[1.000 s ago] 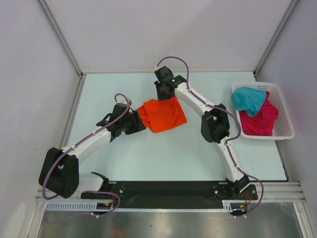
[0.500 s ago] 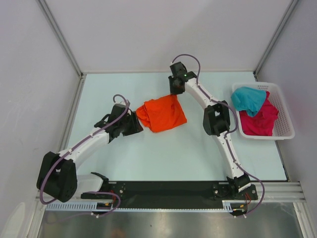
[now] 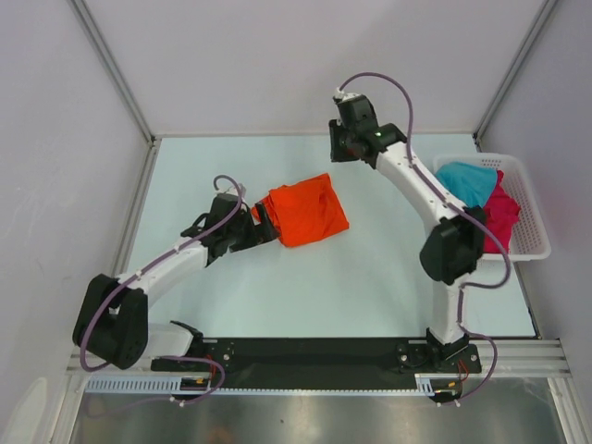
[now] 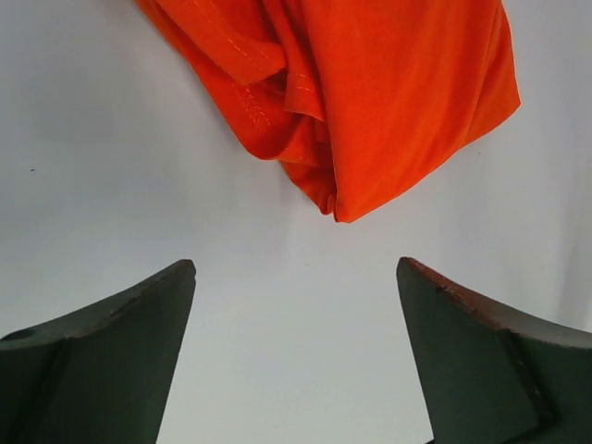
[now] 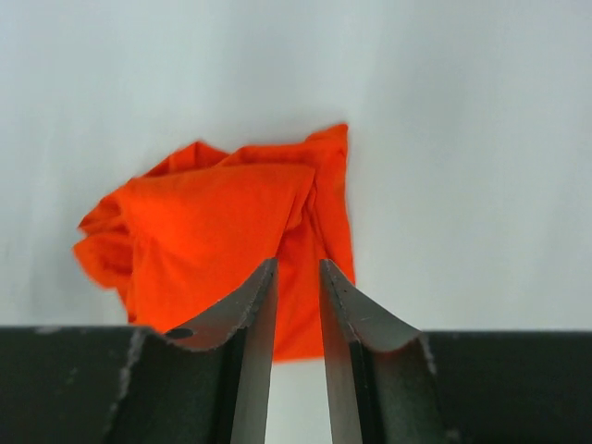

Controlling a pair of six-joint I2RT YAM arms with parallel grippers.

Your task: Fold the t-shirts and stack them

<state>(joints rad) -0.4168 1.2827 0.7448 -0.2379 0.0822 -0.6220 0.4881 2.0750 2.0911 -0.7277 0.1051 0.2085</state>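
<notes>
The pale tabletop (image 3: 305,296) fills the top view. At its right edge sits a white basket (image 3: 532,208) holding the teal t-shirt (image 3: 464,183) on top of the magenta t-shirt (image 3: 486,227), neither of them folded yet. The orange t-shirt (image 3: 303,211) lies at the middle of the frame, well apart from the basket. It is a rough, tilted square with no clear long axis, smooth toward the right and bunched along its left edge.

We judge that the coming move turns on that bunched edge. The left gripper (image 3: 264,225) sits just beside it, while the right gripper (image 3: 344,148) is raised at the upper centre of the frame, clear of the cloth, so the left arm is the nearer.

In the left wrist view the orange t-shirt (image 4: 388,83) fills the top of the frame. Its lowest fold points down toward the gap of the left gripper (image 4: 296,268), whose jaws stand wide and hold nothing, with bare tabletop between them and the cloth.

In the right wrist view the right gripper (image 5: 298,264) shows narrow jaws with a slim, empty gap, and the orange t-shirt (image 5: 213,231) lies beyond them, left of centre.
</notes>
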